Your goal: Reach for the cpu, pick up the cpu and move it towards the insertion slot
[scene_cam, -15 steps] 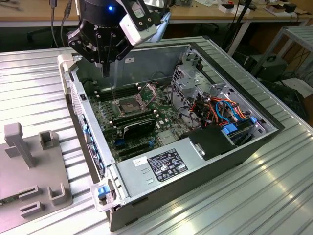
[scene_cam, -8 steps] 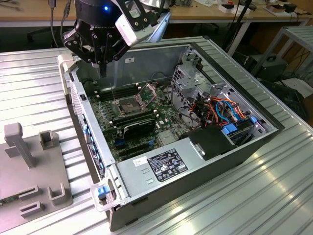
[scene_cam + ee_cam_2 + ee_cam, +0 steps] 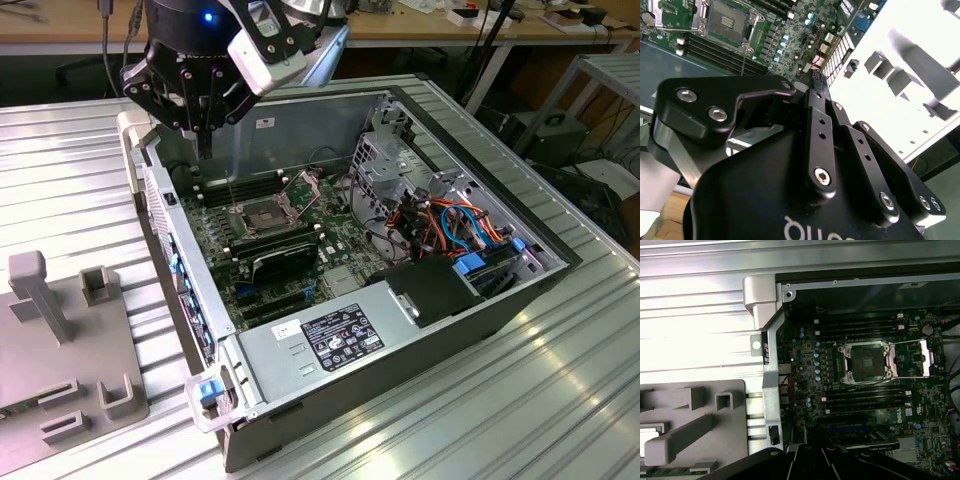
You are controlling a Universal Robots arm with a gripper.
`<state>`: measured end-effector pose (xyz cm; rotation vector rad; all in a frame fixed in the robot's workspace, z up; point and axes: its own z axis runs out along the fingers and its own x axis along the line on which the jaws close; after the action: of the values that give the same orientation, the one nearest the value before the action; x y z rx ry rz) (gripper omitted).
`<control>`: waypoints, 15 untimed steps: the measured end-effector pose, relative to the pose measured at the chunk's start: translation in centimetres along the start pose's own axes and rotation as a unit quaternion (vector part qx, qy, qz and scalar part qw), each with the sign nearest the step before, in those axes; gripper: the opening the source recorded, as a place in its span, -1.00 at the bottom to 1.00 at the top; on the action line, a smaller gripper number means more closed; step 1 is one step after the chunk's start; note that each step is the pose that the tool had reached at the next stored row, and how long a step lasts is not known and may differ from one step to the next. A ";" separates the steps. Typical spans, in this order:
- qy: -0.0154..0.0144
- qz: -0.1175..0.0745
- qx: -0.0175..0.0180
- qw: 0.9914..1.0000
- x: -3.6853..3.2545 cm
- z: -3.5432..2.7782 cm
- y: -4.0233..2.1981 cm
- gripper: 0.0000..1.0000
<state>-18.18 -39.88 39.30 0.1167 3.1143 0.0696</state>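
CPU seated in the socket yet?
No, the insertion slot shows its dark centre bare in the first wrist view, bracket swung open beside it.

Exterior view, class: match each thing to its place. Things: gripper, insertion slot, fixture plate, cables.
Things:
1. gripper
2. insertion slot
3. fixture plate
4. cables

Places:
A. on the table, outside the case
B. above the case, at the exterior view's left
C. on the green board
D. inside the case, at the exterior view's right

Pairs: 1-B, 2-C, 3-A, 4-D
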 end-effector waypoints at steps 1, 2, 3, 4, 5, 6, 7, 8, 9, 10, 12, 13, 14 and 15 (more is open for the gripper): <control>0.000 0.000 0.000 1.000 0.08 0.00 0.00 -0.79; 0.000 0.000 0.000 1.000 0.14 -0.01 -0.01 -0.79; 0.000 0.000 0.000 1.000 0.20 -0.01 -0.02 -0.79; 0.000 0.000 0.000 1.000 0.29 -0.01 -0.02 -0.79; 0.000 0.000 0.000 1.000 0.36 -0.01 -0.03 -0.79; 0.000 0.000 0.000 1.000 0.50 -0.01 -0.04 -0.79; 0.000 0.000 0.000 1.000 0.57 -0.02 -0.05 -0.79; 0.000 0.000 0.000 1.000 0.64 -0.02 -0.05 -0.79; 0.000 0.000 0.000 1.000 0.72 -0.01 -0.06 -0.79; 0.000 0.000 0.000 1.000 0.79 -0.02 -0.06 -0.79; 0.000 0.000 0.000 1.000 0.95 -0.02 -0.07 -0.79; 0.000 0.000 0.000 1.000 1.04 -0.02 -0.08 -0.79; 0.000 0.000 0.000 1.000 1.13 -0.02 -0.09 -0.79; 0.000 0.000 0.000 1.000 1.21 -0.02 -0.09 -0.79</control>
<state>-19.40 -39.88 39.29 0.1167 3.1150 0.0701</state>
